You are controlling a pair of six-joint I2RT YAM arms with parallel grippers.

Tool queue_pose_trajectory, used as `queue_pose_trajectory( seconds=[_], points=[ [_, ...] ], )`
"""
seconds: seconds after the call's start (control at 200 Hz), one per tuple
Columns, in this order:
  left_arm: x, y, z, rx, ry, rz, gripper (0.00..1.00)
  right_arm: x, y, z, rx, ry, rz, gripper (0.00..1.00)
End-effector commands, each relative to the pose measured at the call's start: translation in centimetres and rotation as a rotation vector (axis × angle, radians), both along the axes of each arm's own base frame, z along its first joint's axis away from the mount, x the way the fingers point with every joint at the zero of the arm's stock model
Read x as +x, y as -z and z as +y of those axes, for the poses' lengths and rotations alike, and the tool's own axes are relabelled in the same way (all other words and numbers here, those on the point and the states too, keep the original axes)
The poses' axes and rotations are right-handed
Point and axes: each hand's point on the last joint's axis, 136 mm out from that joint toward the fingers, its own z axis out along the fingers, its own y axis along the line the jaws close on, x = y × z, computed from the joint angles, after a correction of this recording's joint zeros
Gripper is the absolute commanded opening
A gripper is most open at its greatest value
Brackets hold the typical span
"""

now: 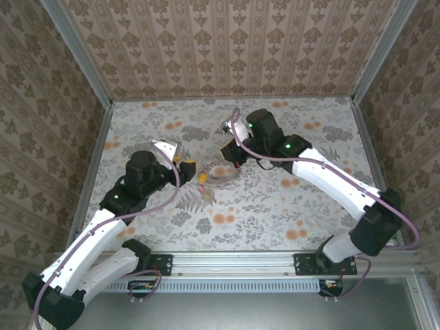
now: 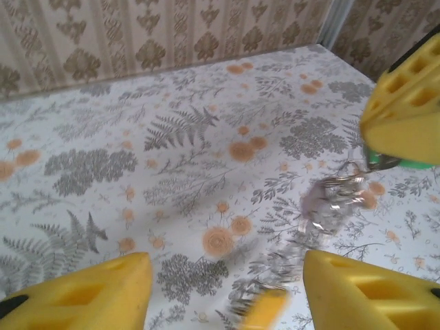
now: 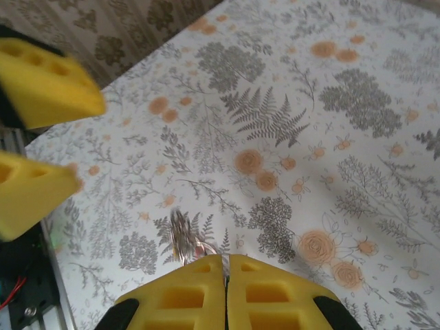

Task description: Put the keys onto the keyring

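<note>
In the right wrist view the right gripper (image 3: 225, 275) sits at the bottom centre. Its yellow pads (image 3: 271, 295) are pressed together so that only a thin seam shows, and they seem to pinch the rim of the keyring (image 3: 183, 237). The keyring pokes out just up and left of the seam as a blurred, glinting metal band seen nearly edge-on.

In the left wrist view the left gripper (image 2: 223, 278) is spread wide, with one yellow finger (image 2: 82, 295) at the lower left and the other at the lower right. The keyring (image 2: 326, 206) hangs in the gap between them. It is a pale, silvery, motion-smeared loop running from the right arm's yellow finger at the upper right of the frame down toward the bottom centre.

Two of the keys show there. A green tag (image 2: 395, 163) sits tight under that yellow finger, and a yellow-orange tag (image 2: 265, 309) is at the bottom edge, too blurred to make out its blade.

In the overhead view the left gripper (image 1: 177, 155) and right gripper (image 1: 228, 150) face each other at the middle of the frame. The keyring (image 1: 221, 172) lies between them, slightly lower, as a small translucent-looking hoop. The yellow-orange tag (image 1: 204, 177) is at its left side.

Beneath them is the table (image 1: 295, 206), covered in a grey fern and orange flower print.
</note>
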Motion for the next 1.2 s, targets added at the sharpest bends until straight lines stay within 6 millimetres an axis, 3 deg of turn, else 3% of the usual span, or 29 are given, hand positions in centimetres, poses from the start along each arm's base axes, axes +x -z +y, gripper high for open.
queue_pose_trajectory(
  seconds=[0.0,0.195,0.345,0.495,0.775,0.85,0.915,0.985,1.01,1.02,1.125,1.195],
  points=[
    [0.5,0.4,0.9,-0.013,-0.066,0.028,0.68,2.5,0.0,-0.6,0.049,0.085,0.004,0.00],
    [1.2,1.6,0.7,0.019,-0.073,0.046,0.78,3.8,7.0,-4.1,0.032,0.189,0.163,0.03],
    [1.7,1.8,0.0,0.017,-0.055,0.054,0.81,4.1,12.1,-5.8,0.024,0.234,0.279,0.07],
    [1.8,1.9,-0.1,0.023,-0.053,0.058,0.86,3.6,14.8,-7.2,0.030,0.289,0.323,0.16],
    [2.4,2.9,0.0,0.064,-0.071,0.083,0.95,2.3,13.8,-11.3,-0.037,0.410,0.205,0.32],
    [2.6,3.2,0.2,0.075,-0.089,0.095,0.98,2.0,13.7,-12.5,-0.055,0.448,0.181,0.40],
    [3.0,3.5,1.1,0.093,-0.140,0.098,1.00,1.7,12.1,-13.7,-0.049,0.491,0.112,0.51],
    [3.6,3.5,2.9,0.099,-0.241,0.072,1.00,1.6,11.0,-15.4,-0.060,0.557,0.032,0.66],
    [4.0,3.5,3.9,0.097,-0.295,0.066,1.00,1.5,10.7,-16.2,-0.070,0.588,0.004,0.95],
    [4.2,3.5,4.4,0.100,-0.324,0.064,1.00,1.6,10.5,-16.6,-0.076,0.603,-0.010,0.99],
    [5.0,4.9,8.7,0.094,-0.526,0.126,1.00,1.7,8.7,-21.4,-0.129,0.824,-0.149,1.00],
    [5.7,5.9,12.3,0.128,-0.689,0.114,1.00,2.0,7.8,-23.6,-0.091,0.903,-0.247,1.00]
  ],
)
